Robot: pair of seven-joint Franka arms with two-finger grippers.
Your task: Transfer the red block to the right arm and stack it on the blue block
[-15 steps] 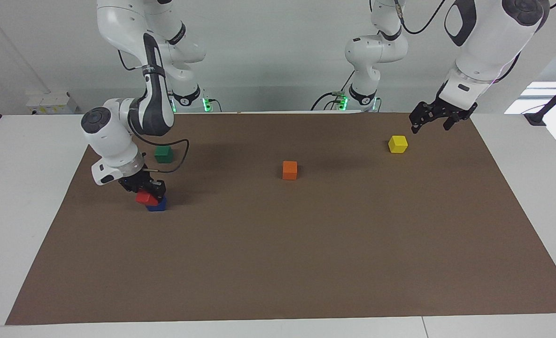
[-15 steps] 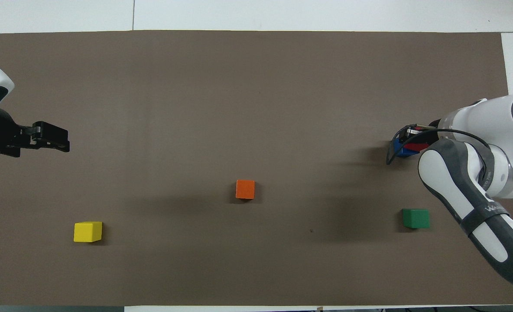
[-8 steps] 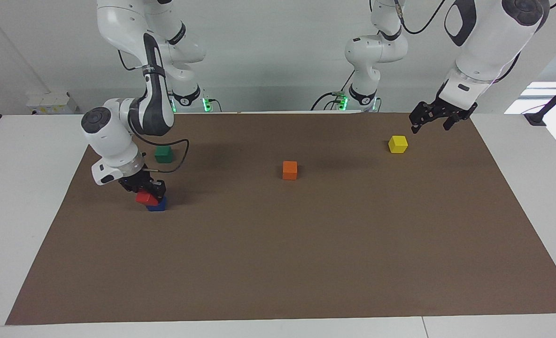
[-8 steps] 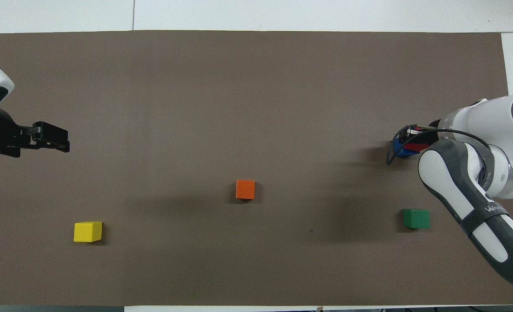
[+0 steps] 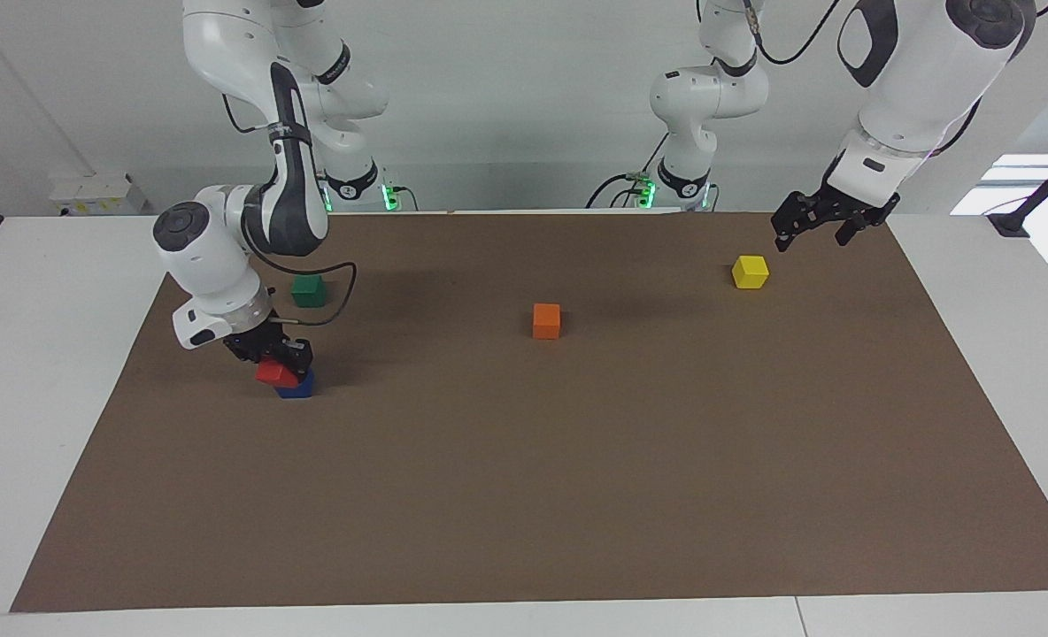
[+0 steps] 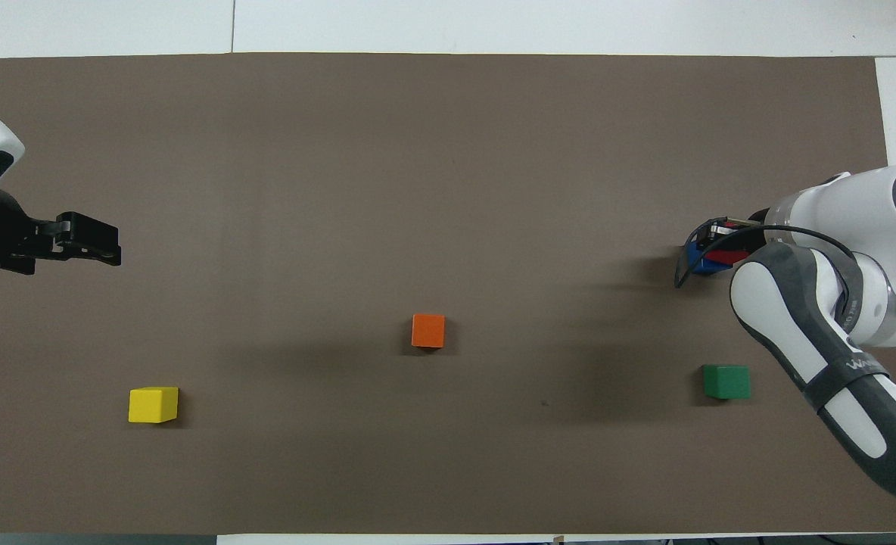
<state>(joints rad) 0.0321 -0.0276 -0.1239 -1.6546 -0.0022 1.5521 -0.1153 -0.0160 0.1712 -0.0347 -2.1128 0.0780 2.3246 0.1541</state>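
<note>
Brown matting [image 5: 577, 460] covers your table, and two white arms work over it. Your right arm [image 5: 223, 257] bends low toward its own end, and its right gripper [image 5: 274, 358] is clamped on the red block [image 5: 273, 373], which sits tilted on the blue block [image 5: 298, 386]. Your left arm waits, raised; its left gripper [image 5: 814, 228] hangs with fingers spread wide, holding nothing, over the mat near the yellow block [image 5: 750, 272]. You have five blocks, one each: red, blue, yellow, orange [image 5: 546, 320], green [image 5: 308, 290].

High facing camera across the mat [image 5: 577, 495] — steep overhead opposite, both distant, same mat.
</note>
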